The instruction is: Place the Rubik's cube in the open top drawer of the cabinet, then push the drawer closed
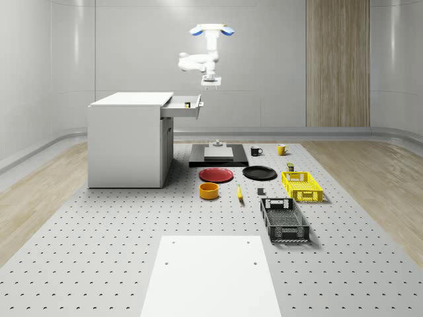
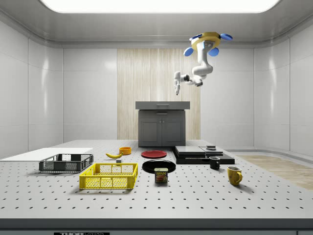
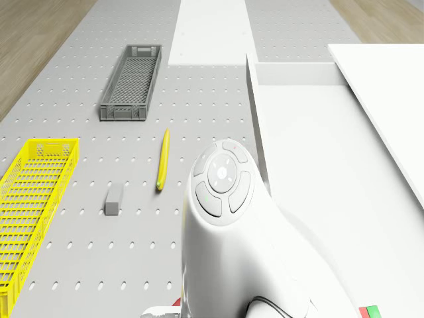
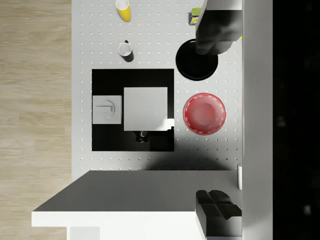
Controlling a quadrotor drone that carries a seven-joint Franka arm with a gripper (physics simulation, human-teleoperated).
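Hovering: drone (image 1: 211, 30) above pegboard table (image 1: 99, 251), grey-walled rm.

Whole-scene view: red plate (image 1: 216, 174) and black plate (image 1: 259, 172) side by side at centre; orange bowl (image 1: 209, 191) and banana (image 1: 239, 193) just below them. Yellow crate (image 1: 301, 185) at centre right, dark grey crate (image 1: 284, 220) beneath it. Black mug (image 1: 256, 151) and yellow mug (image 1: 281, 149) above the plates. White panel (image 1: 210, 276) at bottom centre.
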